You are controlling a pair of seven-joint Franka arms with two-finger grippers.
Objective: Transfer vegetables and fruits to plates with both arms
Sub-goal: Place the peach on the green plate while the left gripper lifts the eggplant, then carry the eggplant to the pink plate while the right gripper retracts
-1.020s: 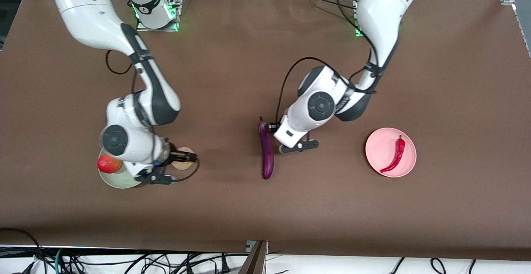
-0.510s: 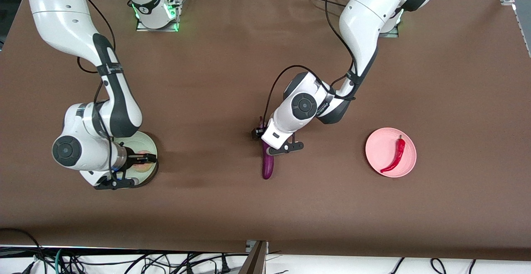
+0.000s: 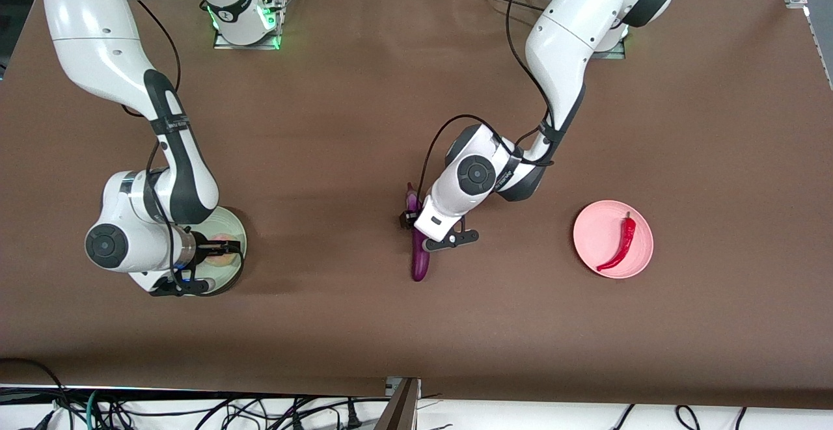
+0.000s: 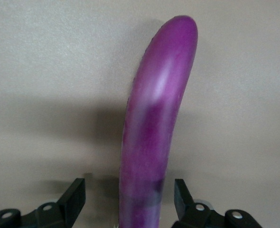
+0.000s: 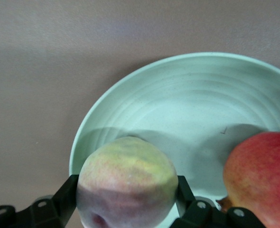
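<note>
**A:** What do the fingers hold?

**B:** The right gripper's [image 5: 126,202] fingers [image 5: 66,194] are clamped on the peach [image 5: 126,183], one on each side, over the mint green plate [image 5: 187,90]. The left gripper's [image 4: 128,199] fingers [image 4: 73,197] are spread apart on either side of the eggplant [image 4: 154,137], which lies on the brown counter [image 3: 338,124]. They look just clear of its skin, not yet pressing on it.

**A:** Where is everything relative to the eggplant?

**B:** The mint green plate is toward the right arm's end of the counter, with the red fruit [image 5: 261,173] already in it, just beside the held peach. The pink plate [image 3: 595,238] is toward the left arm's end, carrying the chili pepper [image 3: 621,242].

**A:** How far along is the task?

**B:** By my reckoning, two items are done. The peach needs only releasing; the eggplant remains to be gripped and carried.
</note>
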